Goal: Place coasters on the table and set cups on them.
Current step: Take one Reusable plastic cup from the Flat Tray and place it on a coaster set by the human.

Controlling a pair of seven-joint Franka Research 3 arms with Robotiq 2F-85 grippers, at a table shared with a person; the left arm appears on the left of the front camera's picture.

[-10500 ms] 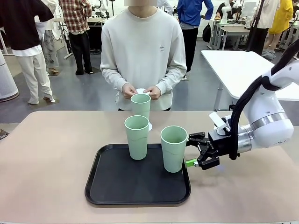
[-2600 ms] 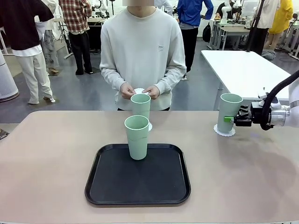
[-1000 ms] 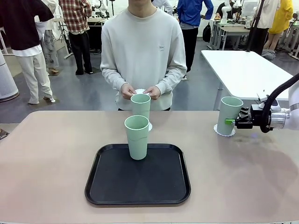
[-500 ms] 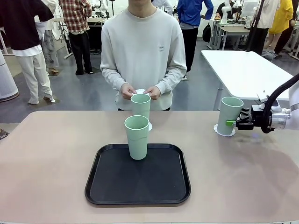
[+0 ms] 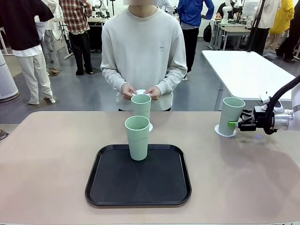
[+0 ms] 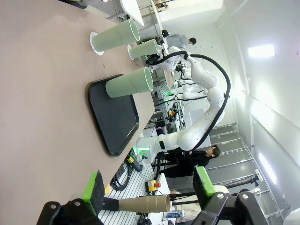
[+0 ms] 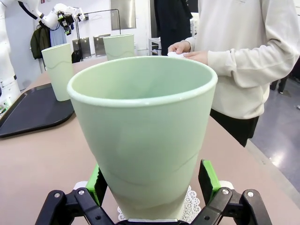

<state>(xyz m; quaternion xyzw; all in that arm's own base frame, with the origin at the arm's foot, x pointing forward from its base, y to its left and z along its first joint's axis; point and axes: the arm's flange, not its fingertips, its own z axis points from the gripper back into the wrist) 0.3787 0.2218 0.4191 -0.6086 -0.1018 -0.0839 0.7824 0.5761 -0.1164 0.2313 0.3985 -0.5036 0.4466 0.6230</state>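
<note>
A mint-green cup [image 5: 229, 116] stands upright on a lacy white coaster [image 5: 224, 131] at the right of the table [image 5: 47, 164]. My right gripper [image 5: 233, 123] is open at its right side. In the right wrist view that cup [image 7: 143, 126] still sits between the green pads [image 7: 98, 182], over the coaster [image 7: 192, 206]. A second cup [image 5: 137, 137] stands on the black tray [image 5: 140, 187]. A third cup [image 5: 141, 107] stands behind it on a coaster [image 5: 150, 127]. The person's hands hold another coaster [image 5: 140, 91]. My left gripper [image 6: 149, 185] is open, holding nothing and far from the cups [image 6: 129, 83].
The person stands at the far edge, hands just above the middle cup. The black tray [image 6: 115, 117] takes up the table's centre. A white table [image 5: 243, 70] stands beyond the right corner. Bare tabletop lies left and right of the tray.
My right gripper has carried a cup from the tray to the right coaster. The cup now stands there. Nothing else has moved.
</note>
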